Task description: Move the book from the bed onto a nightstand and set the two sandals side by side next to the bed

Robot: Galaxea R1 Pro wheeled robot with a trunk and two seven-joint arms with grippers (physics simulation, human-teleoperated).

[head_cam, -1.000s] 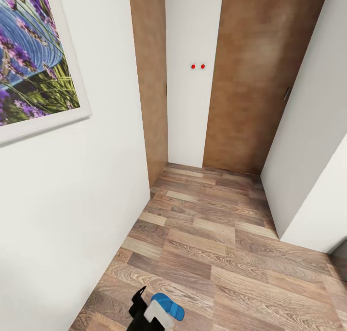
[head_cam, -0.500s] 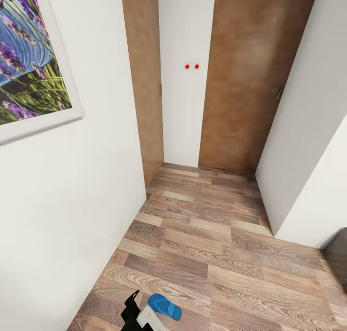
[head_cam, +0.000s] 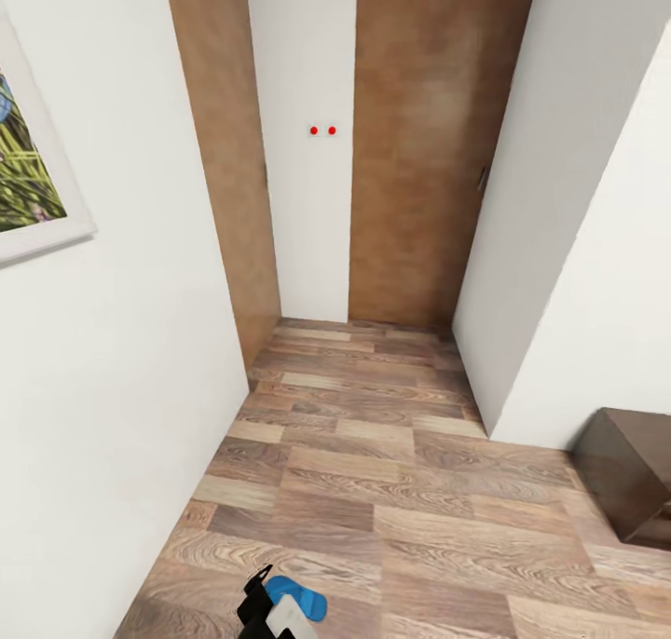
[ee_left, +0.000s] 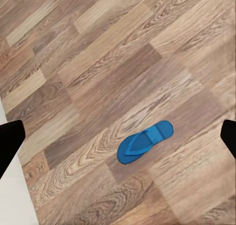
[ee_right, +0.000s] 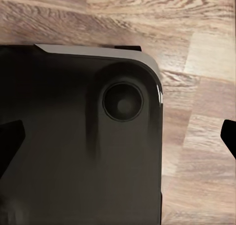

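Head view: I see the wood-plank floor (head_cam: 391,471) of a white-walled corner, 2 brown doors (head_cam: 424,145) ahead, a framed picture (head_cam: 28,183) on the wall to my left, and a dark brown cabinet (head_cam: 629,476) at the right edge; I cannot tell whether it is the nightstand.
Left arm: the left gripper (head_cam: 266,606) hangs at the bottom of the head view, above 1 blue sandal (head_cam: 296,595).
Left wrist view: the sandal (ee_left: 145,142) lies flat on the floor, apart from both dark fingertips (ee_left: 10,141) at the frame edges, so I read the jaws as spread and empty.
Right wrist view: the right gripper (ee_right: 118,141) has its jaws spread over a dark rounded part of the rig (ee_right: 83,136).
Progress: I judge nothing finished; 1 sandal awaits pickup, and the other sandal, book and bed all remain.
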